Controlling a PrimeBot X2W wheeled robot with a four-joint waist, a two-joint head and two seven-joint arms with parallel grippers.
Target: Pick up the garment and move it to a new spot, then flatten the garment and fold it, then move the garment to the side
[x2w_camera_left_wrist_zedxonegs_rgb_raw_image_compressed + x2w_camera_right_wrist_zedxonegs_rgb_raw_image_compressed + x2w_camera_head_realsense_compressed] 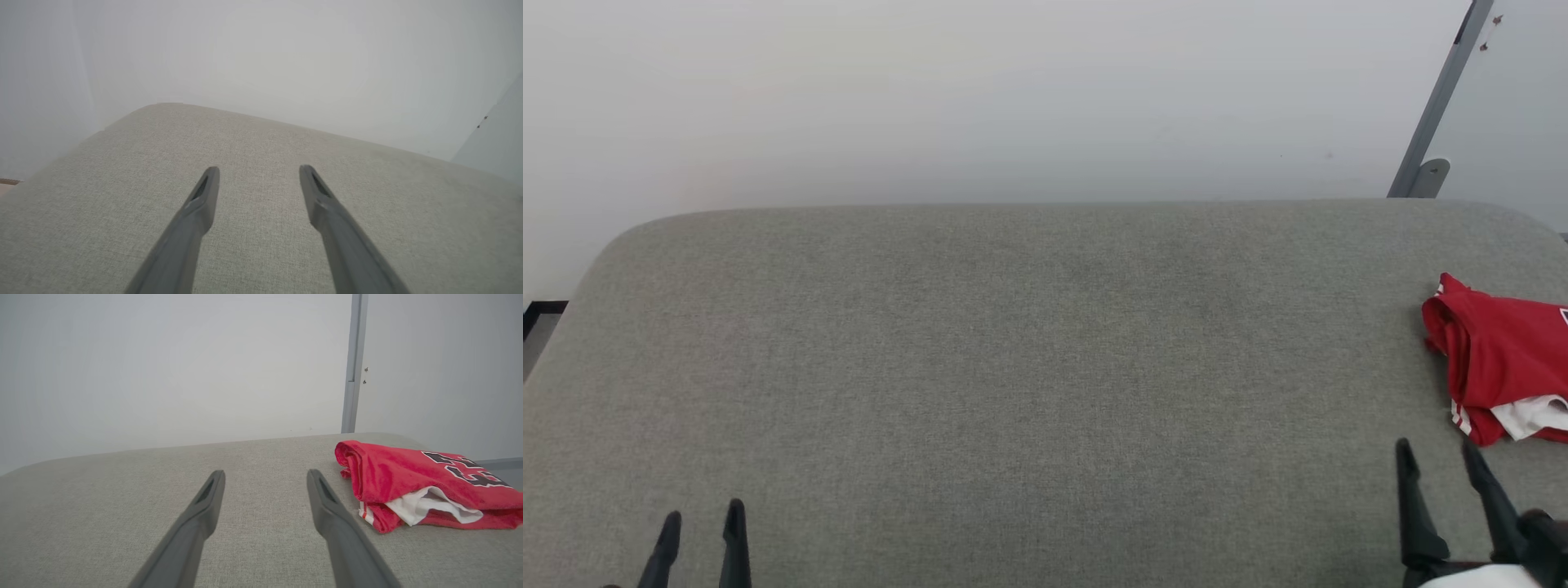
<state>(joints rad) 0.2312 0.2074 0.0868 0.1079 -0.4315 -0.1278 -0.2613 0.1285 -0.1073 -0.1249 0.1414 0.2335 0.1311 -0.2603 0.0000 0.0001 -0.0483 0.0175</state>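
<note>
Plainly the garment (pixel 1499 359) sits at the far right of the grey padded surface (pixel 1013 367), gathered into a compact, layered bundle. It is red on top, with a fold of white sleeve and a strip of striped trim showing at its near edge and part of the black print facing up. The head view's right edge cuts it off, so its full outline cannot be told there. In the right wrist view it stretches sideways, its long axis running off to the right of the fingers, with the rolled red end closest to them.

The right gripper (pixel 1436 447) is much the nearer of the two. It hovers just beside the bundle's near-left corner without touching it, fingers spread wide with nothing between them, so the garment lies ahead of it and to its right. The left gripper (pixel 704 510) is well apart at the opposite side of the surface, its fingers also spread and empty over bare cloth.

A bundle at the edge fits two stages — a shirt folded and set aside, or one loosely heaped and waiting to be lifted. The folds are too untidy to settle which. Either way, I judge that only the right arm is within easy reach of it.
</note>
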